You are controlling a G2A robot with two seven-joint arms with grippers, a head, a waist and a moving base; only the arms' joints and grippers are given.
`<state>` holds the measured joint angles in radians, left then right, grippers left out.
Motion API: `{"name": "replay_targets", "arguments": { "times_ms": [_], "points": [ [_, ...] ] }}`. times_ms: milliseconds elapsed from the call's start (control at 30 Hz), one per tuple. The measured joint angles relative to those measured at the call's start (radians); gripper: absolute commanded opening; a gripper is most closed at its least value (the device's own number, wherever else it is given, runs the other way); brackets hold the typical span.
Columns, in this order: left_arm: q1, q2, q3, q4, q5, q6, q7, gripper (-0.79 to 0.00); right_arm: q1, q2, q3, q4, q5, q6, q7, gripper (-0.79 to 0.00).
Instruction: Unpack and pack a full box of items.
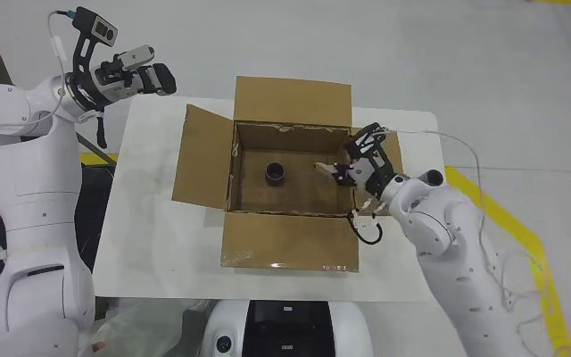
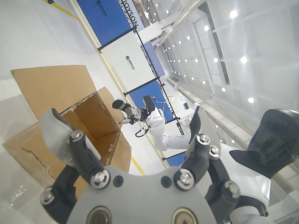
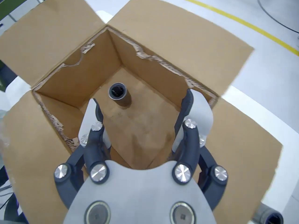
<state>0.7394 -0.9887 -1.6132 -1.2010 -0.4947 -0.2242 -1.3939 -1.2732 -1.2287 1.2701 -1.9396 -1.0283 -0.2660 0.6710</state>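
Packing step, as you'd judge it: one cylinder [image 1: 276, 172] stands upright on the box [image 1: 290, 100] floor, a little left of centre. Your right gripper [image 3: 141, 97] hangs over the box's right side, jaws spread, empty. Left gripper [image 1: 163, 80] sits off the table's [image 1: 152, 223] far-left corner, jaws apart, empty. Next: move the right gripper out to the right, straddle the cylinder on the table, close.

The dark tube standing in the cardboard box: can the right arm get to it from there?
Probably yes. The right gripper hangs open above the box, whose flaps are folded outward, and nothing lies between it and the tube on the box floor.
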Motion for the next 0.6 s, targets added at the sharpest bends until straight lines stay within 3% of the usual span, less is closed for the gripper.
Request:
{"name": "replay_targets", "arguments": {
  "times_ms": [600],
  "points": [
    [0.000,0.000,0.000,0.000,0.000,0.000,0.000,0.000,-0.261,0.040,0.388,-0.033,0.095,0.052,-0.049,-0.123]
  ]
}}
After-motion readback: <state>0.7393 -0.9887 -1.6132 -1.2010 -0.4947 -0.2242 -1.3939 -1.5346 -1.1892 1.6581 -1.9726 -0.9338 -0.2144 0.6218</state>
